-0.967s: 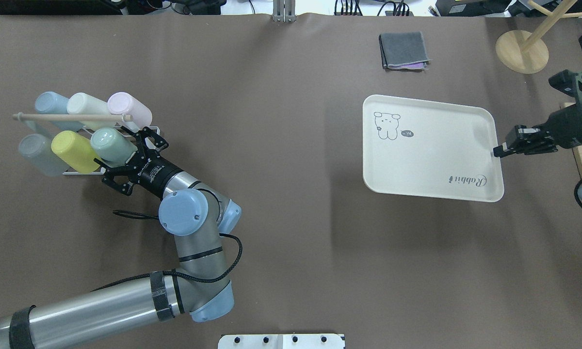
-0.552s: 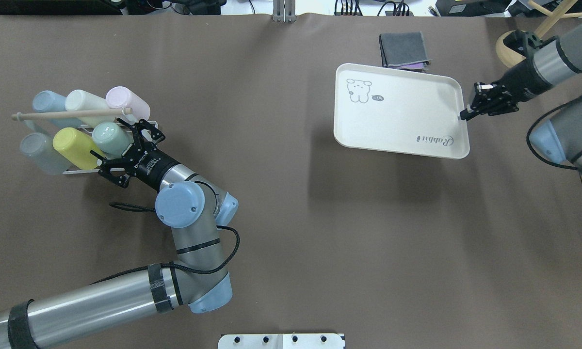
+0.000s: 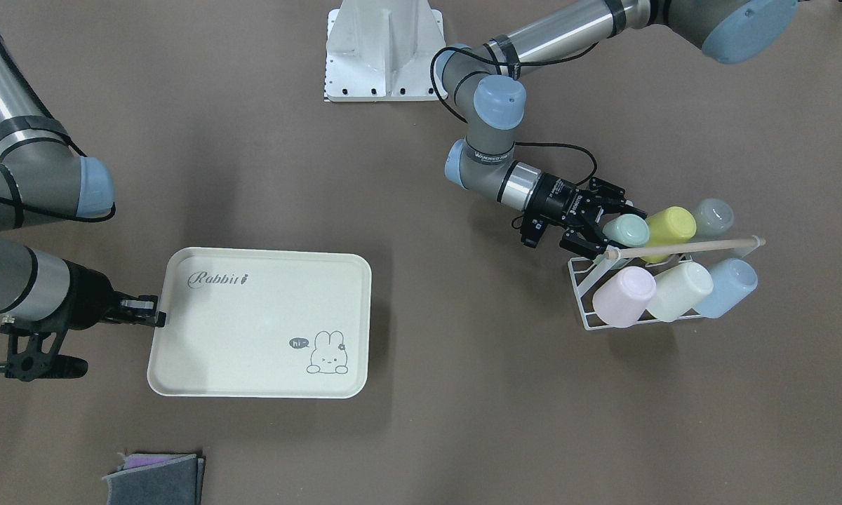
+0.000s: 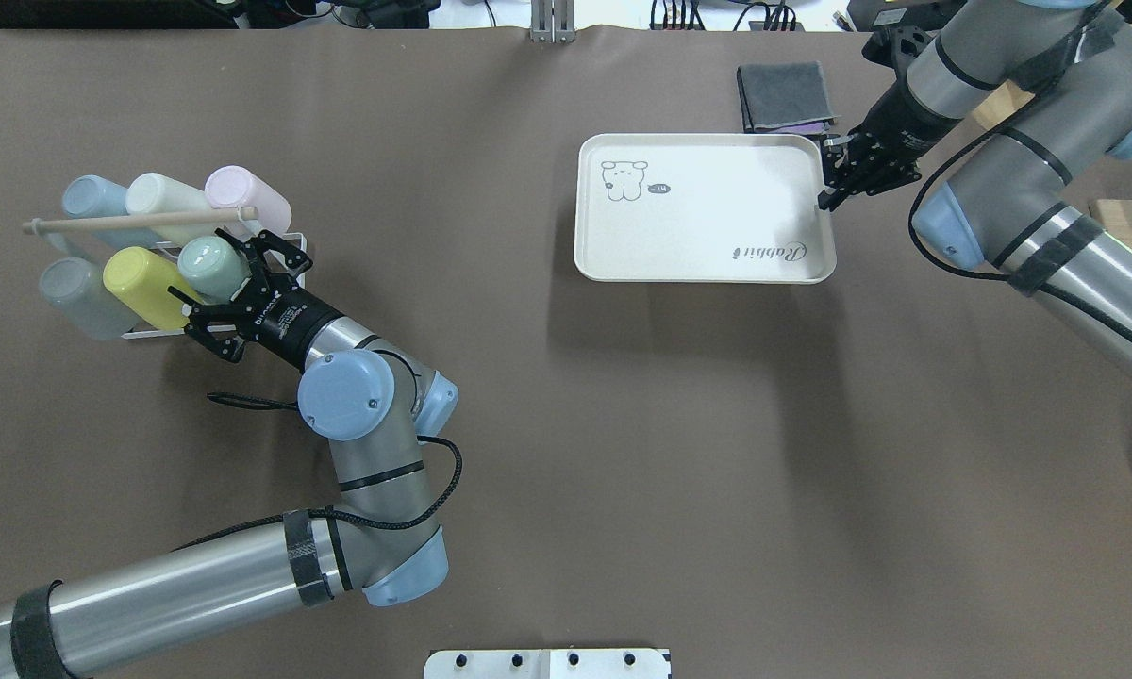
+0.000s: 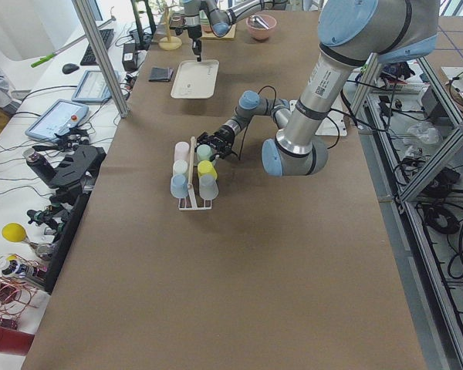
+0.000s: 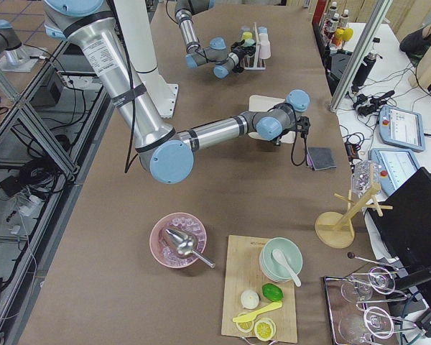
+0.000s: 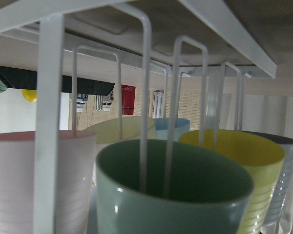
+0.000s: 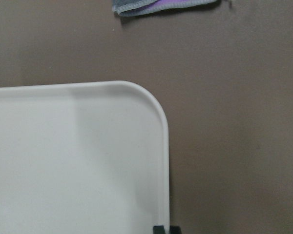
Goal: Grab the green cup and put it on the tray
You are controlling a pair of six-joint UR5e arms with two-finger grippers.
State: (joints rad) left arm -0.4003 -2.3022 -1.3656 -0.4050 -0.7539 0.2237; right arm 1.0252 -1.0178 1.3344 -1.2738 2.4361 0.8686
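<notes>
Green cup (image 7: pixel 176 204) over rack prong (image 7: pixel 145 87), apparently.

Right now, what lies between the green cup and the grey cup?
The yellow cup lies between the green cup and the grey cup, in one row; the overhead view shows it.

6 cups (image 4: pixel 137 275), 1 wire rack (image 3: pixel 577 282), 1 tray (image 4: pixel 707 222), 1 folded cloth (image 4: pixel 785 94), 2 arms (image 4: pixel 198 575).
</notes>
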